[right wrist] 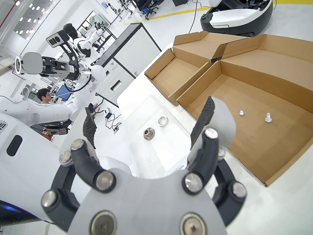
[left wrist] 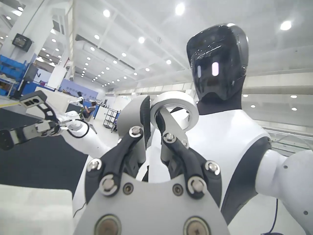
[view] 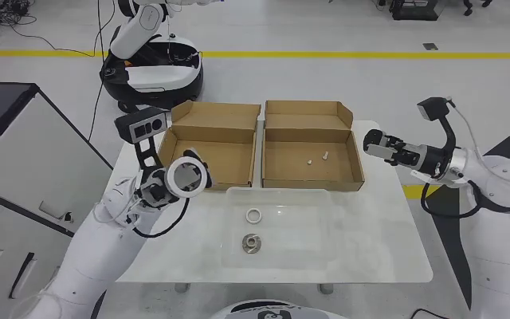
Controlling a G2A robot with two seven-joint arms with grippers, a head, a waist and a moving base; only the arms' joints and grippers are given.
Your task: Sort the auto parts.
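Presently, my left fingers (left wrist: 146,118) clamped on smooth silver metal ring (left wrist: 176,103), my ribbed right fingers (right wrist: 203,121) spread apart.

Plain tan-brown cardboard for the left box (view: 215,159) and right box (view: 303,163). Shiny silver on the big ring (left wrist: 173,108), small ring (view: 254,215) and bolts (right wrist: 268,118). Duller grey on the flanged part (view: 252,243). See-through tray (view: 303,227), white table (view: 382,239). Black ribbed pads (right wrist: 204,116) on the right gripper (right wrist: 148,105).

white table (view: 382,251) beside grey cabinet (view: 48,159)
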